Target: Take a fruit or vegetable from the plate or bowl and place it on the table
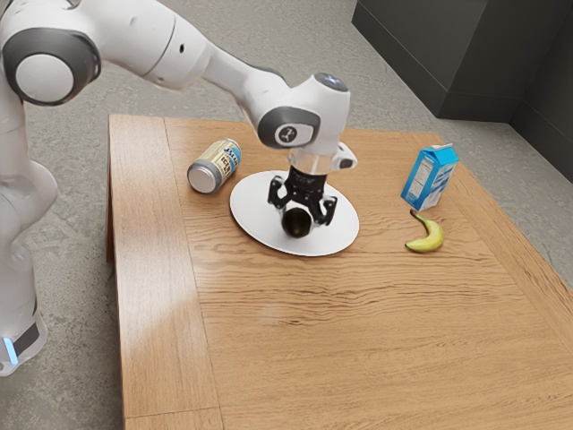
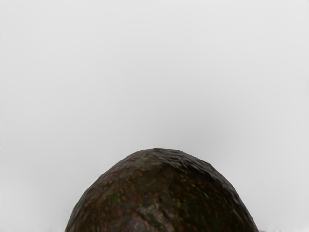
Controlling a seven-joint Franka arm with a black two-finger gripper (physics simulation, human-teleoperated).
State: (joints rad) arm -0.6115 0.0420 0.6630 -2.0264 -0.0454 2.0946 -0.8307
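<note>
The wooden table (image 1: 358,340) stands on grey floor (image 1: 76,237); tabletop extends between white plate (image 1: 340,228) and banana (image 1: 433,236). Gripper (image 1: 300,218) is at the avocado (image 1: 297,224), over the plate; whether clamped or apart, I cannot tell.

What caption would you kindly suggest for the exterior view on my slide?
Robot tool at a dark avocado over a white plate, with a can, carton and banana on the table.
</note>
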